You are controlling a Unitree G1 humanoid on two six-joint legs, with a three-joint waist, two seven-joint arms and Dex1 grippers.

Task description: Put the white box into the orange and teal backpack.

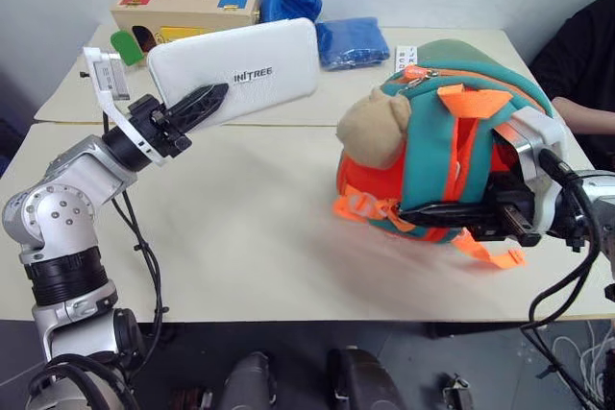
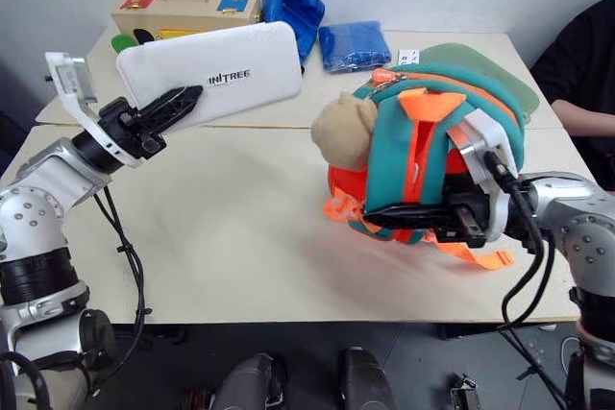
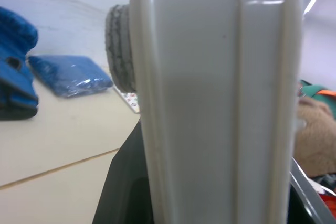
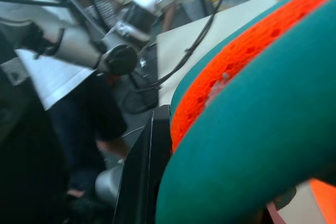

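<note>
Orange webbing and teal strap are what your right tool [image 2: 384, 215] is clamped on: fingers pinched onto a shoulder strap low on the orange and teal backpack [image 1: 452, 151], which sits on the table [image 1: 240, 256] on your right side, tan plush toy [image 1: 373, 127] facing the left arm. Can't tell from the head views whether the main zip is open; I see no clear mouth facing the box.

Left tool [image 1: 197, 108] is holding the white box [image 1: 235, 69] by one short end, fingers closed across its thickness. Box is up in the air, well clear of the table, cantilevered toward the backpack, lettering side toward you, still apart from the bag.

Risks, as I judge them:
- End grip on a long flat case means a lot of leverage. Any bump on the bag rim could pivot or slip the box out of the fingers.
- Strap hold only: pull on it and the soft bag may tip or slide instead of opening.
- Plush toy sits between box and bag, so a straight approach could snag on it.

Further back: blue cloth bundles [image 1: 351, 42], wooden toy case [image 1: 183, 9]. A person's arm [image 1: 586, 112] is at the far right edge; keep the swing away from it.
</note>
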